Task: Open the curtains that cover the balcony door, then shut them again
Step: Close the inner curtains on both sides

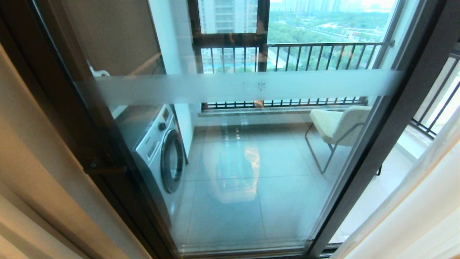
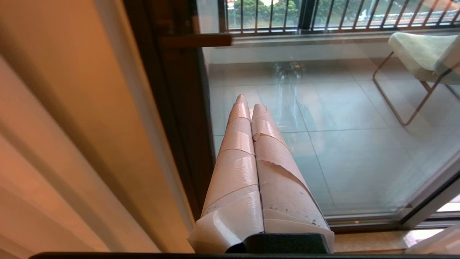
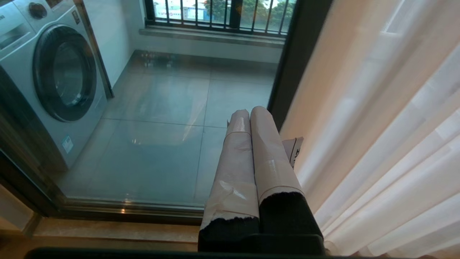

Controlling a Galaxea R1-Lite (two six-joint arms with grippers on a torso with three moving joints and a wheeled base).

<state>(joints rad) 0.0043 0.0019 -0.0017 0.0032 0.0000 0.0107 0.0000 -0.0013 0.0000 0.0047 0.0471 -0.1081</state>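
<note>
With the curtains (image 3: 395, 151) bunched at the right and the balcony door (image 1: 251, 162) glass bare, the step in hand looks like drawing them closed: the right gripper (image 3: 251, 117), fingers clenched on nothing just beside the folds, would need to release, pinch a fold and pull leftward steadily. The left gripper (image 2: 248, 104), also clenched empty, points at the glass. Only the left wrist view shows the near-left tan drape (image 2: 72, 126) closely; the head view shows neither gripper.
</note>
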